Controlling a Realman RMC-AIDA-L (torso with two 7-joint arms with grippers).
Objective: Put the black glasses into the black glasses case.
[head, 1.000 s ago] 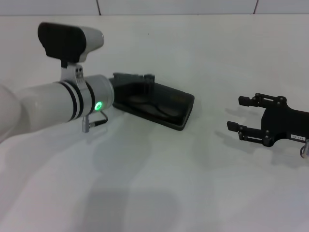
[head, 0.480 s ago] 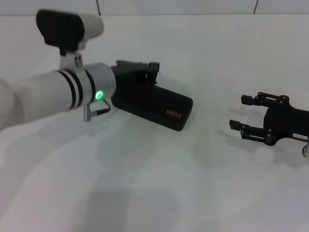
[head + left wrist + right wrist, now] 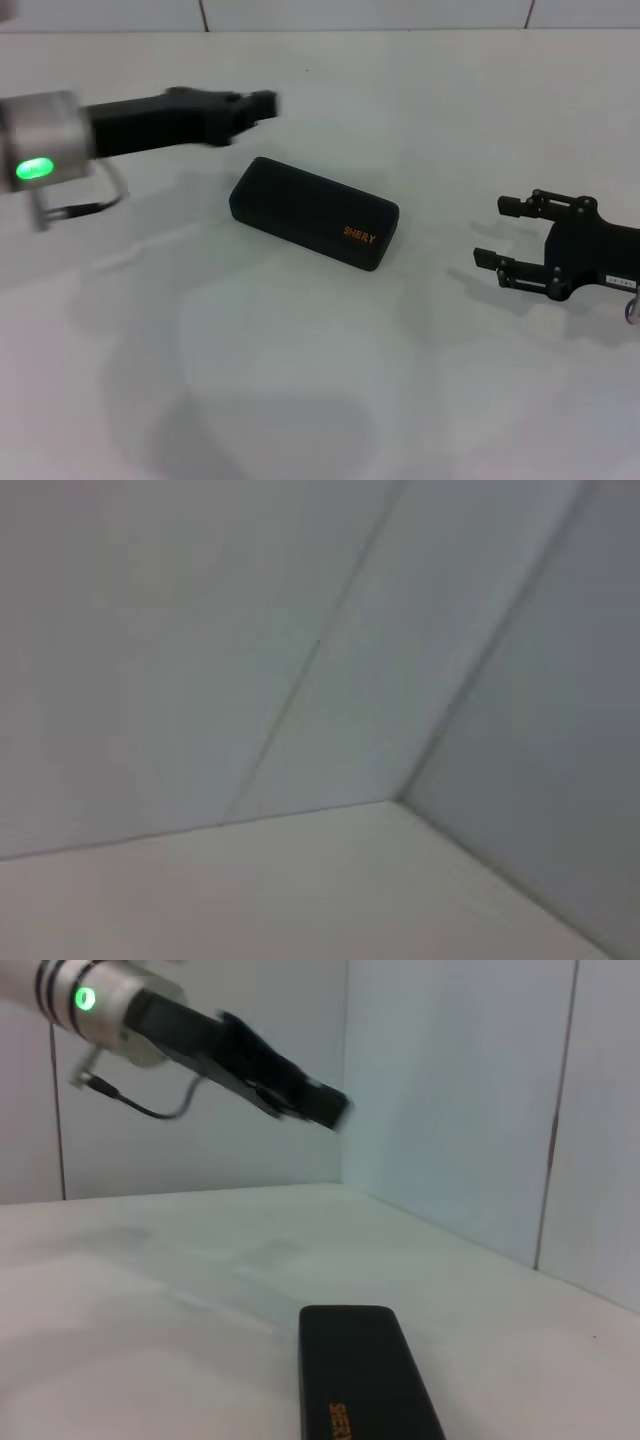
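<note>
The case [image 3: 314,213] now lies closed on the desk [image 3: 330,400], so the job looks done, left tool [image 3: 262,103] lifted off behind it, grip unreadable, right tool [image 3: 492,234] apart beside it

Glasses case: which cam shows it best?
Head view: the whole closed glasses case lies on the table, lid lettering visible. The right wrist view catches only its far part, cut by the frame edge. The left wrist view shows none.

Matte black glasses case [image 3: 314,212], plain but for small orange lettering near one end. White bench [image 3: 330,380], unpatterned. Black left claw [image 3: 262,104] on a silver-grey wrist with a glowing green light. Black right claw [image 3: 488,234], bearing a small white label farther back. Pale grey-white walls [image 3: 200,630].
</note>
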